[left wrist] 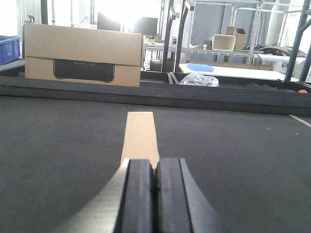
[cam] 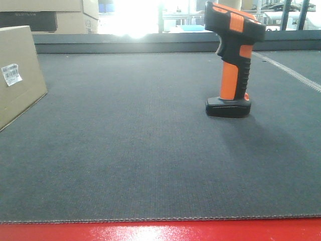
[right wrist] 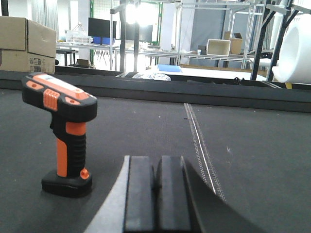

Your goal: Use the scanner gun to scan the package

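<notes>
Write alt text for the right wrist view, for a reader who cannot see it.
An orange and black scanner gun stands upright on its flat foot on a dark mat, left of and beyond the right gripper, whose fingers are closed together and hold nothing. Behind the mat are shelving, cardboard cartons and a bright window.

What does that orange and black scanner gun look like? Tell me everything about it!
The scanner gun is pistol-shaped, apparently hard plastic: black body, bright orange handle with a ribbed black grip, orange panels on top, a pale trigger. It stands upright on its flat black foot on the dark grey mat. Nothing holds or touches it. The right gripper, shut, sits nearby, to its right in the wrist view.
</notes>
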Robot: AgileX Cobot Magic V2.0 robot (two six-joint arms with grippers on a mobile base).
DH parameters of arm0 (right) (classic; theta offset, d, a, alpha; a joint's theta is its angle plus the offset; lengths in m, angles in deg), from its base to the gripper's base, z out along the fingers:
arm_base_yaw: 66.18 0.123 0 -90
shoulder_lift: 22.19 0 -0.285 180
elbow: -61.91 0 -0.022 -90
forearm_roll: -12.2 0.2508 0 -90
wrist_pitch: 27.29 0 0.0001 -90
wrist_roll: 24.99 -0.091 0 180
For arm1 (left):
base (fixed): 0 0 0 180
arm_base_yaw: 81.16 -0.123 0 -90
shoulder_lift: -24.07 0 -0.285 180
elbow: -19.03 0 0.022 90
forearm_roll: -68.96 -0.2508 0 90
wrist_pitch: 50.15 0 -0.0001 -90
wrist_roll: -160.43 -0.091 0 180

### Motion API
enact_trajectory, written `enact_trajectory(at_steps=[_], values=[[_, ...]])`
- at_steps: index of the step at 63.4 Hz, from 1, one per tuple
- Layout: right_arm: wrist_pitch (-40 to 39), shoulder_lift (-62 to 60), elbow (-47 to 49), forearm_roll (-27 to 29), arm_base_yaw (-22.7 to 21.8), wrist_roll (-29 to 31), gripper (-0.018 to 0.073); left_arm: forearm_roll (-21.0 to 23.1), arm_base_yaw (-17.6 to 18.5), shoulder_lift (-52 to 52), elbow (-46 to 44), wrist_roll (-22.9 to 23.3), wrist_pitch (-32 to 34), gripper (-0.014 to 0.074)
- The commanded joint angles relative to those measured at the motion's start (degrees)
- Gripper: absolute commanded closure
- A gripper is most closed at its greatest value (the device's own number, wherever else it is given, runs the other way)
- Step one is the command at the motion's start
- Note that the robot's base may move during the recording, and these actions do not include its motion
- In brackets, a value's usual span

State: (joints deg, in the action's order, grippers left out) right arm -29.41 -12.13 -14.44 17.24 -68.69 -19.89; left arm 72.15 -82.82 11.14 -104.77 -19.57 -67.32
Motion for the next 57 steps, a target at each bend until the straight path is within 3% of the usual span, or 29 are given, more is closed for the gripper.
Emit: enact_trajectory(at_steps=[1,57], values=[[-3.47,-0.27,-0.87,-0.51,-0.27,0.45,0.0712,-0.05,0.23,0.29,0.01,0.0,1.61,0.0707],[-1.32,-0.27,-0.87,-0.87,2.14,0.45,0.0712,-0.05,0.23,0.29,0.01,0.0,1.58,0.0707]])
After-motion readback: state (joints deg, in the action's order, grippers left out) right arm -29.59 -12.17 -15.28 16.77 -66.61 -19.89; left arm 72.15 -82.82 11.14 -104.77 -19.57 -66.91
